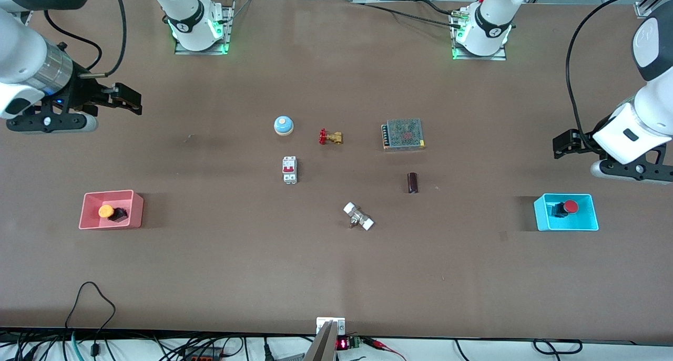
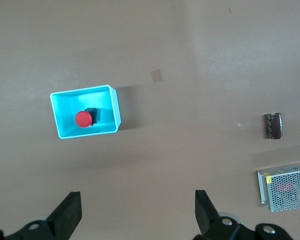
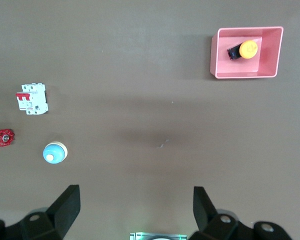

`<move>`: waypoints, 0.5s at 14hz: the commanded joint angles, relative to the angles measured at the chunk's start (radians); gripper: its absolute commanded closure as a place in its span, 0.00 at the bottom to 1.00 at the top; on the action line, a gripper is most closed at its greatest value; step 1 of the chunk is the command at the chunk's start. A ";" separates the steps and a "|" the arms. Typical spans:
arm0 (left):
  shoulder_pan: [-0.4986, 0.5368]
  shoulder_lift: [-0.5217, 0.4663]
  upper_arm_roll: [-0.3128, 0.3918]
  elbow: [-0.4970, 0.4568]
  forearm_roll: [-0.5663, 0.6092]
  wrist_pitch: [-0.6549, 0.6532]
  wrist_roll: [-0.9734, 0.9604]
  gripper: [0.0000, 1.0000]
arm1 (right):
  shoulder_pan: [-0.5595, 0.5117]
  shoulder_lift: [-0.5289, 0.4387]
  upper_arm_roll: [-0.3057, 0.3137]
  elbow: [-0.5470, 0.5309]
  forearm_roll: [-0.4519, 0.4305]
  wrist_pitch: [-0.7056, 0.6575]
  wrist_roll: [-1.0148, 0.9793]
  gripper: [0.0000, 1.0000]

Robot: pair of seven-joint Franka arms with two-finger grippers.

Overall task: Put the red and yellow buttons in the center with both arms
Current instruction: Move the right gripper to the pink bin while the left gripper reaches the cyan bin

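Inside the cyan tray (image 1: pixel 592 214) at the left arm's end of the worktop (image 1: pixel 210 277) lies the red button (image 1: pixel 565 208), tipped on its side on its black body. Its partner, the yellow button (image 1: pixel 111 212), lies the same way in the pink tray (image 1: pixel 136 208) at the right arm's end. Neither has reached the centre, so the task looks to be at its very start, with both pickups yet to come.

Between the trays sit a blue bell (image 1: pixel 283 125), a brass valve (image 1: pixel 330 137), a circuit breaker (image 1: pixel 289 169), a mesh-cased power supply (image 1: pixel 403 134), a dark capacitor (image 1: pixel 413 183) and a white-ended fitting (image 1: pixel 358 216).

Up in the air, the left end effector (image 1: pixel 563 144) hangs over bare worktop near the cyan tray, fingers spread wide and holding nothing. The right end effector (image 1: pixel 126 99) does likewise near the pink tray, released and empty.

Next, each arm likely needs to move over its tray and descend inside the walls, fingers straddling the button's body or cap. Low tray walls may crowd the fingers.
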 commanded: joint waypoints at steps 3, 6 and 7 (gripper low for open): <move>0.000 0.060 0.020 -0.021 0.020 -0.050 0.006 0.00 | -0.044 0.011 0.000 -0.051 -0.008 0.053 -0.102 0.00; 0.081 0.162 0.018 -0.024 0.122 0.066 0.024 0.00 | -0.075 0.043 0.002 -0.108 -0.121 0.172 -0.158 0.00; 0.114 0.211 0.018 -0.024 0.123 0.111 0.043 0.00 | -0.095 0.070 0.002 -0.112 -0.140 0.209 -0.164 0.00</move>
